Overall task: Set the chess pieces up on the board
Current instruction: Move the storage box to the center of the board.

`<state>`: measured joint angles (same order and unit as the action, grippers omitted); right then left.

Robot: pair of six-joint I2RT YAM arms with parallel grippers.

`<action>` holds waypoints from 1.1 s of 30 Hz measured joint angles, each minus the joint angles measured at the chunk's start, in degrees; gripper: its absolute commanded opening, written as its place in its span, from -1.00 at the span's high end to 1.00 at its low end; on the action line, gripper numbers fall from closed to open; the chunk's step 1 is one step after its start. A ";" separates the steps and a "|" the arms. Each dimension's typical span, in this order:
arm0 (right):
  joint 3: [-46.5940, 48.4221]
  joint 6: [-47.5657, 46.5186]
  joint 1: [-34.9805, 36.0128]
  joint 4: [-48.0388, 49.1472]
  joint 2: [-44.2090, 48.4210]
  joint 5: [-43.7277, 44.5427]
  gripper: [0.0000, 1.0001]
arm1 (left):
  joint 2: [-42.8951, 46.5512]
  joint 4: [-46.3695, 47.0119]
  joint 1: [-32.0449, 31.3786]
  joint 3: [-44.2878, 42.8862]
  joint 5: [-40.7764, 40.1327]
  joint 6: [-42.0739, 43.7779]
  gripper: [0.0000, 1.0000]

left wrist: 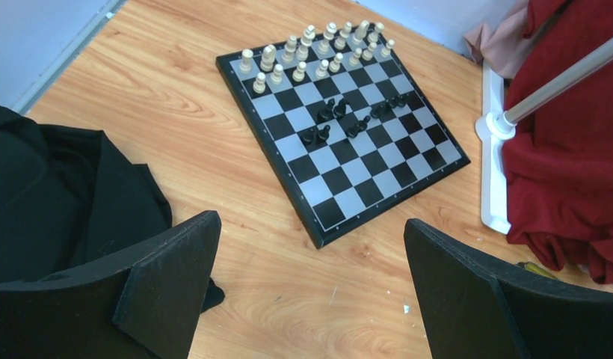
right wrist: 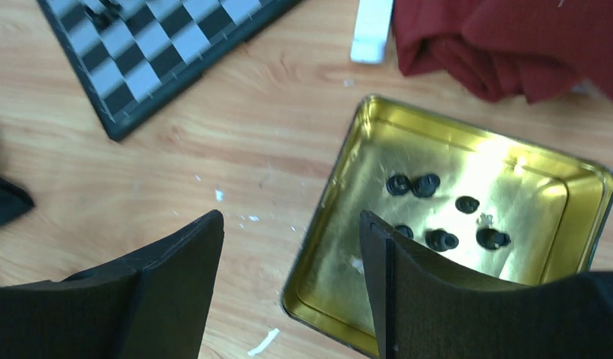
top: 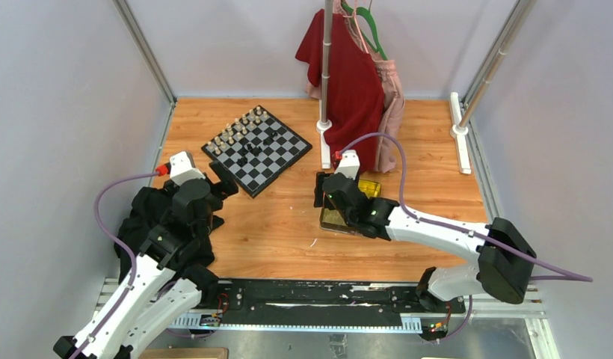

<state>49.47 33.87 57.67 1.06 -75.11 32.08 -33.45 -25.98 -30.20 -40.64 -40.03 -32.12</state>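
The board (top: 257, 149) lies at the table's back left, also in the left wrist view (left wrist: 341, 127) and partly in the right wrist view (right wrist: 150, 52). Cream chess pieces (left wrist: 318, 48) stand in two rows along its far edge. Several black pieces (left wrist: 341, 116) stand loosely mid-board. Several more black pieces (right wrist: 438, 213) lie in a yellow tray (right wrist: 348, 247). My left gripper (left wrist: 311, 292) is open and empty, just short of the board's near corner. My right gripper (right wrist: 292, 254) is open and empty, above the tray's left rim.
A black cloth (top: 150, 224) lies under my left arm, also in the left wrist view (left wrist: 57, 202). A rack with a white base (top: 324, 142) holds red (top: 348, 82) and pink garments behind the tray. A second white post foot (top: 459, 134) stands at the back right.
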 measured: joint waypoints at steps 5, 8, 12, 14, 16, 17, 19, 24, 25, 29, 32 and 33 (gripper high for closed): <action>-0.26 1.36 0.00 -4.02 -4.09 -1.27 -0.42 | -0.20 0.09 0.00 1.46 1.29 -0.72 -1.00; -0.26 1.66 0.00 -4.98 -6.73 -2.16 -0.42 | -0.20 0.15 0.00 1.99 1.64 -0.96 -1.00; -0.24 2.25 0.00 -5.79 -9.27 -2.45 -0.40 | -0.17 0.37 0.00 2.54 2.32 -1.09 -1.00; -0.24 2.60 0.00 -5.99 -10.36 -2.51 -0.36 | -0.20 0.57 0.00 2.86 2.60 -1.11 -1.00; -0.24 3.02 0.00 -6.25 -11.19 -2.54 -0.30 | -0.20 0.61 0.00 3.23 2.91 -1.11 -1.00; -0.24 3.13 0.00 -6.29 -11.47 -2.56 -0.26 | -0.17 0.68 0.00 3.34 3.02 -1.11 -1.00; -0.17 3.56 0.00 -6.34 -12.33 -2.67 -0.17 | -0.17 1.03 0.00 3.76 3.41 -1.16 -1.00; 0.37 4.15 -0.04 -6.36 -14.78 -3.52 0.10 | -0.20 1.70 0.00 4.85 3.89 -1.36 -1.00; 0.55 4.13 -0.04 -6.38 -15.04 -3.61 0.16 | -0.20 1.84 0.00 5.07 3.93 -1.40 -1.00; 1.11 4.04 -0.20 -6.47 -15.50 -3.82 0.48 | -0.20 1.95 0.00 5.44 4.04 -1.57 -1.00; 1.36 4.11 -0.35 -6.64 -15.52 -3.93 0.82 | -0.22 1.97 0.00 5.44 4.04 -1.70 -1.00; 1.40 4.26 -0.35 -6.80 -15.52 -3.80 0.88 | -0.22 1.97 0.00 5.44 4.07 -1.75 -1.00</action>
<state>50.87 38.13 57.32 -5.74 -90.63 28.27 -33.67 -24.01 -30.20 -35.20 -35.97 -33.87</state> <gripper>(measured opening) 0.165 0.997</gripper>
